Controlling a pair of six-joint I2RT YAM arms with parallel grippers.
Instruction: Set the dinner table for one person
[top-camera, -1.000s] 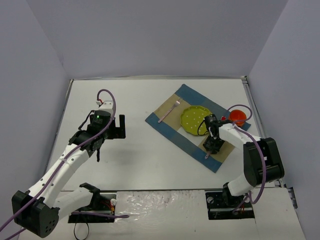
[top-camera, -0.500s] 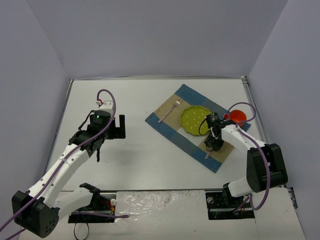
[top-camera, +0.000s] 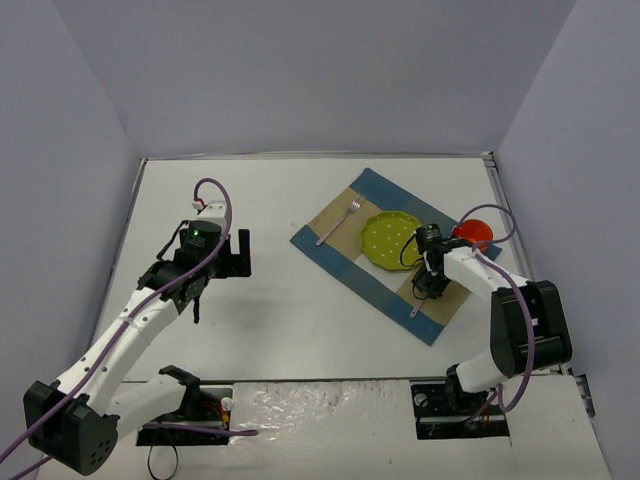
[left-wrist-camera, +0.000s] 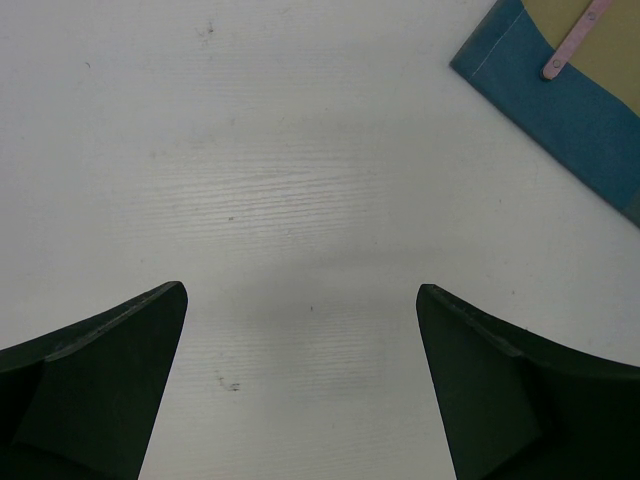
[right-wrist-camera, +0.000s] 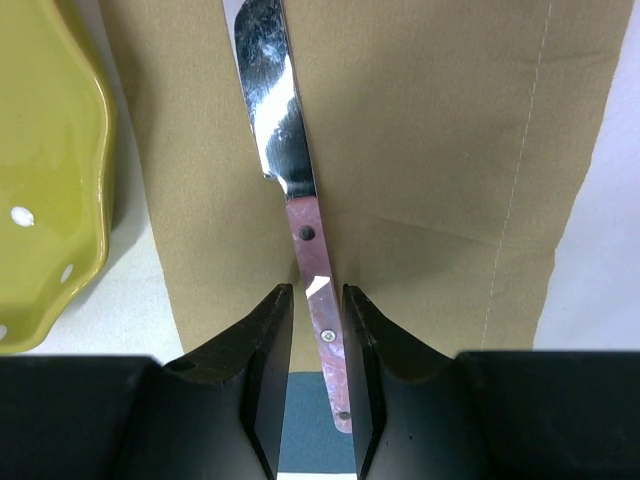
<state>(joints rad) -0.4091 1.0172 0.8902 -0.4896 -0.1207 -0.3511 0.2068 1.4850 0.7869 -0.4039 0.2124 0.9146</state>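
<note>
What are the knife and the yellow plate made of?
The knife has a shiny, mirror-like blade, so it is likely metal. Its pink handle with rivets looks like plastic. The plate is smooth, glossy yellow-green with a wavy rim, so it is probably glazed ceramic, or maybe plastic.

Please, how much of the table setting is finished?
Done: placemat, fork left of the green plate, red cup to its right. Under way: the right gripper is closing around the knife on the mat beside the plate. Left, probably: only gripping and releasing it. The left gripper is open, empty.
</note>
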